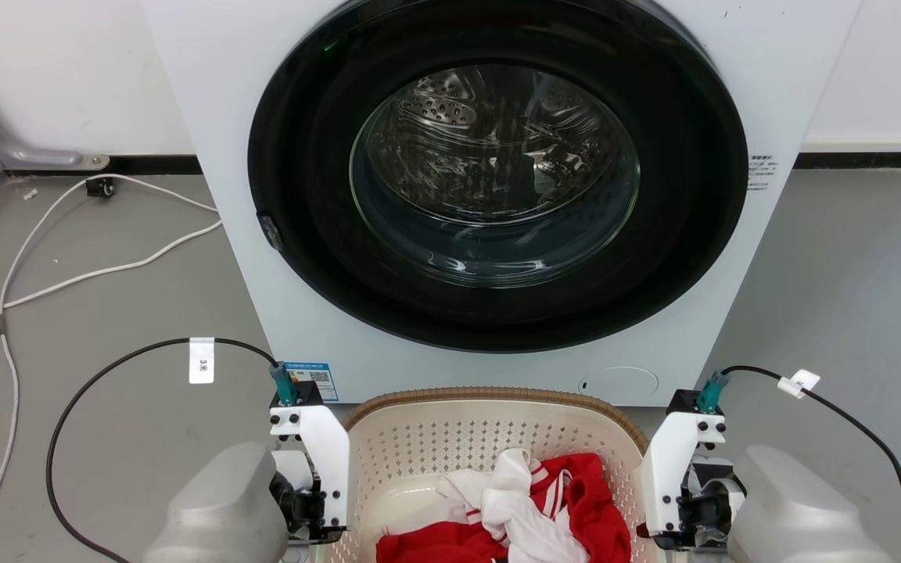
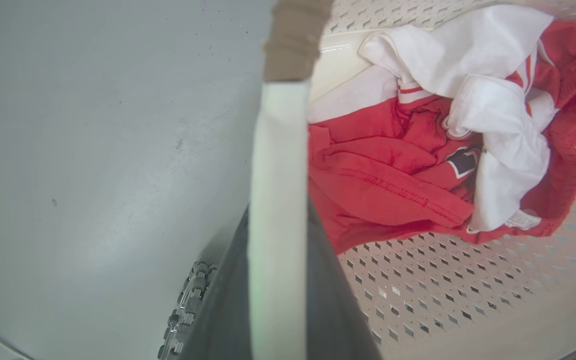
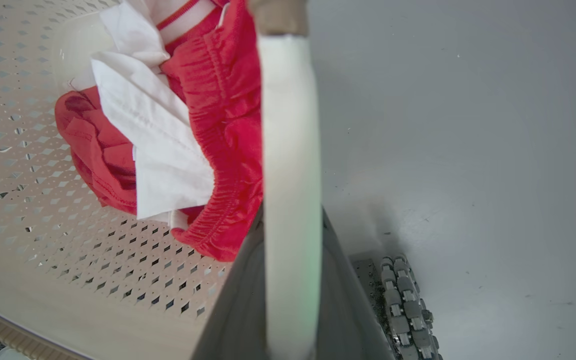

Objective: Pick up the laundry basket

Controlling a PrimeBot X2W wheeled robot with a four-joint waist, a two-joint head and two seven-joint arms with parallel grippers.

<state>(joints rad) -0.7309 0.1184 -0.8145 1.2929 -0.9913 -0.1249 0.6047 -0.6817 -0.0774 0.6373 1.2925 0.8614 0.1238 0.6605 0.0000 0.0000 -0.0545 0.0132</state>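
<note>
Left pincer [image 2: 278, 215] and right pincer [image 3: 292, 215] each clench a white side handle [image 2: 277, 150], with the laundry basket [image 1: 497, 395] lying squarely between them.

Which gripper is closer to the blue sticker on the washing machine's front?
Left. The left gripper sits right by the blue sticker, at the left side of the basket; the right gripper is across the basket, at its far side.

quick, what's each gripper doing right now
left gripper: shut on the white side handle of the cream perforated plastic laundry basket.
right gripper: shut on its other white side handle.
</note>
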